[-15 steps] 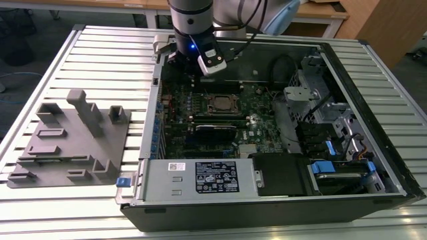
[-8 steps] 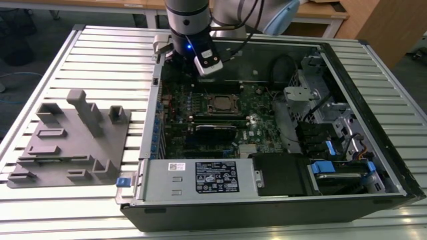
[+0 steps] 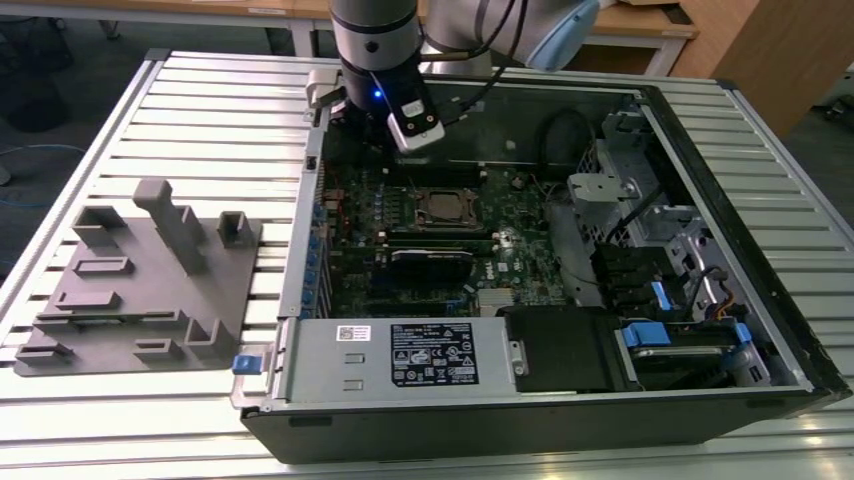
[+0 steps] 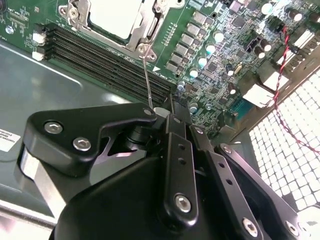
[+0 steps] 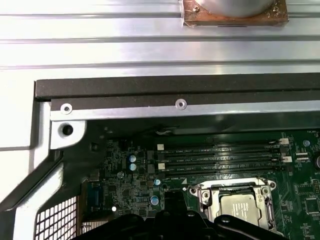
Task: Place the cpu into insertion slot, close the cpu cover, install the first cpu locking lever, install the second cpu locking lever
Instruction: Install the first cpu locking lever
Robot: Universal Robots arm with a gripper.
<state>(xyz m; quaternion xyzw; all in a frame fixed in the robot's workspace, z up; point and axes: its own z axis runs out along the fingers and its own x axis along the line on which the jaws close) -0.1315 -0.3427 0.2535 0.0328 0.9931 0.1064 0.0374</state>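
Note:
The cpu [image 4: 112, 15] lies with its silver-grey top up in the insertion slot [image 3: 422, 216] on the green board, also seen as the cpu [image 5: 241, 206] in the first wrist view. The cpu cover [image 4: 144, 35] lies flat around it as a metal frame. A thin wire locking lever [image 4: 146, 75] rises from the socket's corner to my gripper [image 4: 162, 111]. My gripper is shut, and the lever's free end meets its tips; I cannot tell whether it is clamped. In the exterior view my gripper [image 3: 395, 150] hangs over the board just behind the socket.
Black memory slots [image 4: 100, 57] run between the socket and the case's metal wall [image 5: 175, 87]. A red and black cable [image 4: 285, 65] crosses the board's edge. A power supply [image 3: 387, 355] and drive cage [image 3: 667, 250] fill the case; a grey fixture [image 3: 147, 280] stands at the exterior view's left.

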